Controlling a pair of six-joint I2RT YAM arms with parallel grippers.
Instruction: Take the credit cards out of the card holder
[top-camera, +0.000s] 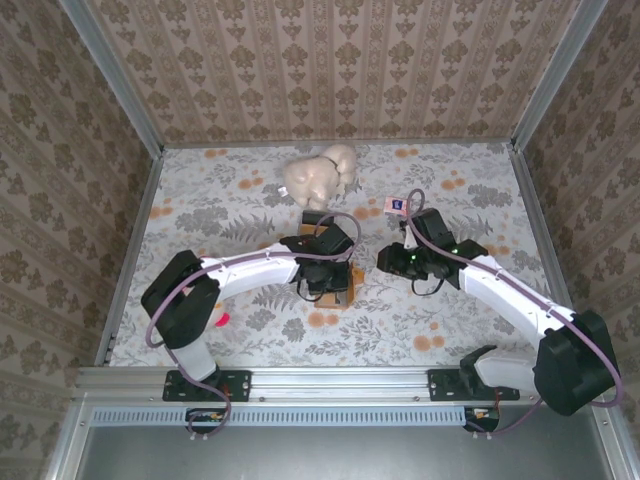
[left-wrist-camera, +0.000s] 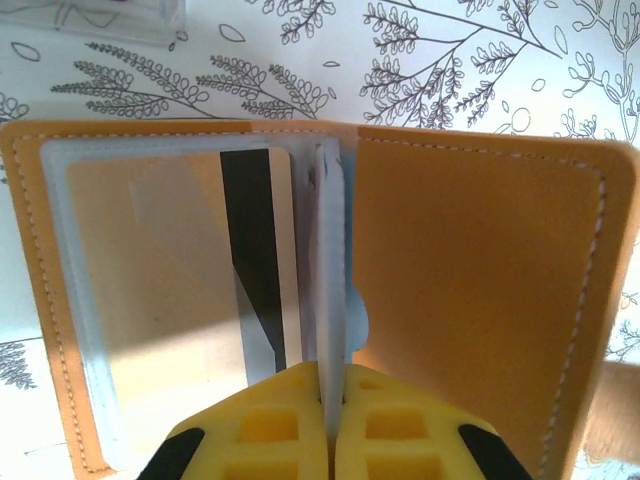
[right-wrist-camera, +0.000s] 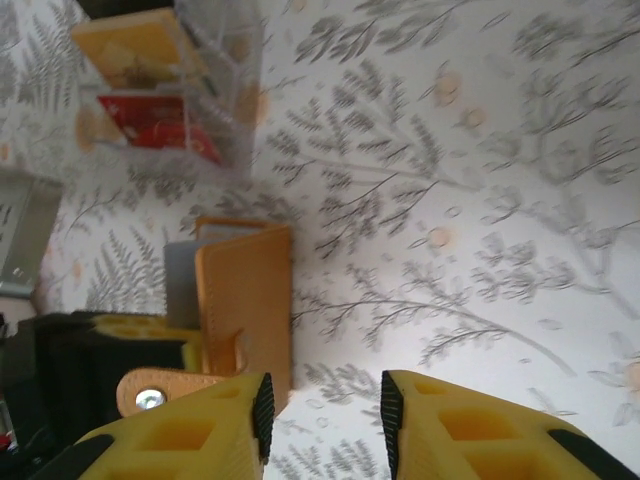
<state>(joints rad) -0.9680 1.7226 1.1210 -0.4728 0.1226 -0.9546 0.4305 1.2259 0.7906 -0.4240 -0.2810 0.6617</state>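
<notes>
The tan-orange card holder lies open on the floral table. My left gripper is shut on its upright grey-blue pocket leaf. A pale card with a black stripe sits in the left clear pocket. From above, the left gripper is over the card holder. My right gripper is open with nothing between its fingers, just right of the card holder. In the top view the right gripper hangs a little to the holder's right. Red credit cards rest in a clear box beyond it.
A clear plastic box stands behind the holder, its edge also at the top left in the left wrist view. A cream plush toy and a small pink packet lie at the back. Patterned walls enclose the table.
</notes>
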